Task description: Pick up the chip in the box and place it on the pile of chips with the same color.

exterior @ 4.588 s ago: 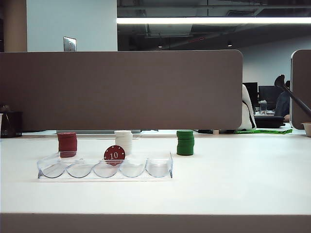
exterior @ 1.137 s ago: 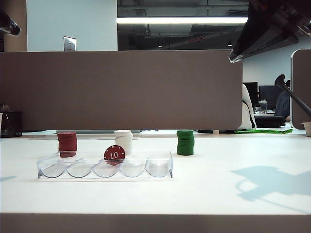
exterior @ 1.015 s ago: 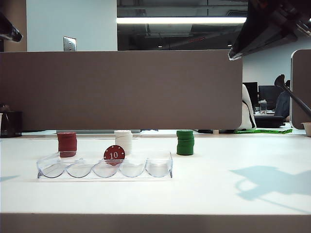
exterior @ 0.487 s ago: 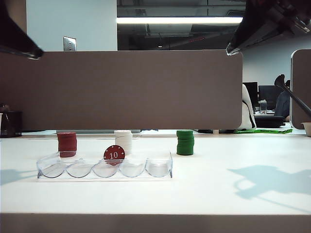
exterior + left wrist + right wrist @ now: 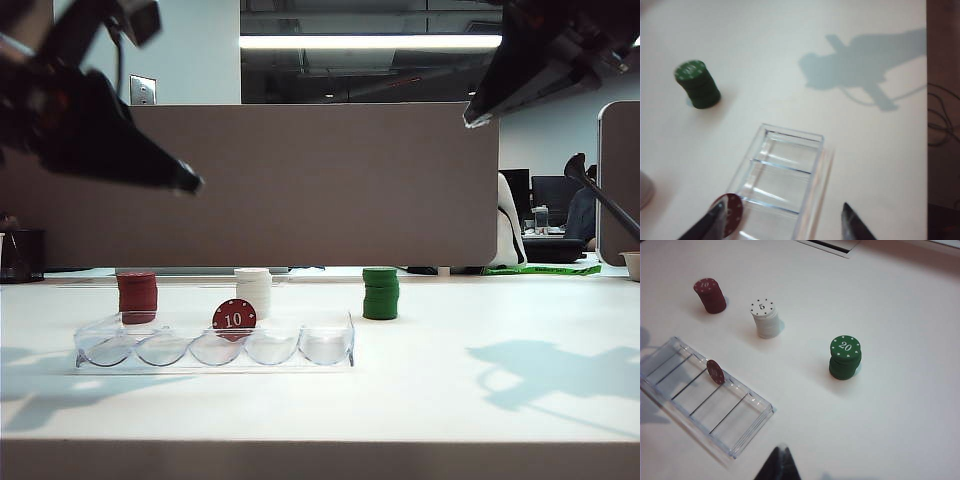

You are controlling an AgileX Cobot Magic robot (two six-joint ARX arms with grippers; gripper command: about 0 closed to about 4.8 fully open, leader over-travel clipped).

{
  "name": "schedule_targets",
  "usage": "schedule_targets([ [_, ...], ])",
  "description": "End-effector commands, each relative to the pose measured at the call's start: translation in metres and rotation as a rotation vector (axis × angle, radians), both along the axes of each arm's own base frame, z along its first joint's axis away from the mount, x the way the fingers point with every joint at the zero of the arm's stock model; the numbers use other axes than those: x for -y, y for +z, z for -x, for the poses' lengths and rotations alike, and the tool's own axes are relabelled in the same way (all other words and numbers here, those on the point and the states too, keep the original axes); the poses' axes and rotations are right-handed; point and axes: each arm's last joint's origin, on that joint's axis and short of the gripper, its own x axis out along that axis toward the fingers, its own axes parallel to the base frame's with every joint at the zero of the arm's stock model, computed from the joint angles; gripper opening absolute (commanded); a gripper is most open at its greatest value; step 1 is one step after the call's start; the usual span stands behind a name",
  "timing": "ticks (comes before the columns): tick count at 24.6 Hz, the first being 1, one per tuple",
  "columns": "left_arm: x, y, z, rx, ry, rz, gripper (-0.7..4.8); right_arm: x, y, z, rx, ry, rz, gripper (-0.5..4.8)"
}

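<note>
Here, exterior view: the box (image 5: 214,347), a clear tray with five scalloped slots, lies with its long axis running left to right across the white table (image 5: 450,400). The chip (image 5: 234,318) stands on edge in the middle slot, its "10" face toward the camera; the other slots hold nothing. Behind the box stand the pile of chips (image 5: 137,292) near its left end, the white stack (image 5: 253,289) just behind the chip, and the green stack (image 5: 380,293) beyond its right end. The left gripper (image 5: 150,170) hangs high above the box's left half; the right gripper (image 5: 500,95) hangs high beyond the green stack.

Left wrist view: the left gripper (image 5: 782,222) is spread wide, its fingertips straddling the box (image 5: 785,172), one beside the chip (image 5: 729,220).

Right wrist view: the right gripper (image 5: 777,465) shows one dark tip only; its spread cannot be told. The chip (image 5: 715,372) leans in the third slot.
</note>
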Motion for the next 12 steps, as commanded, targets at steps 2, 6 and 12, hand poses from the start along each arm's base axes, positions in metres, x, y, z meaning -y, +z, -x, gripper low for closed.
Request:
schedule_targets([
  [2,0.008,-0.001,-0.008,0.057,-0.015,0.008,3.1,-0.001,-0.001,-0.001,0.003,0.01,0.003,-0.06],
  [6,0.009,-0.004,-0.011,0.066,-0.015,0.011,3.1,-0.001,-0.002,-0.001,-0.004,0.012,0.005,-0.06],
  [12,0.012,-0.012,-0.019,0.059,-0.031,0.025,3.09,-0.001,-0.002,-0.001,-0.002,0.013,0.006,-0.06],
])
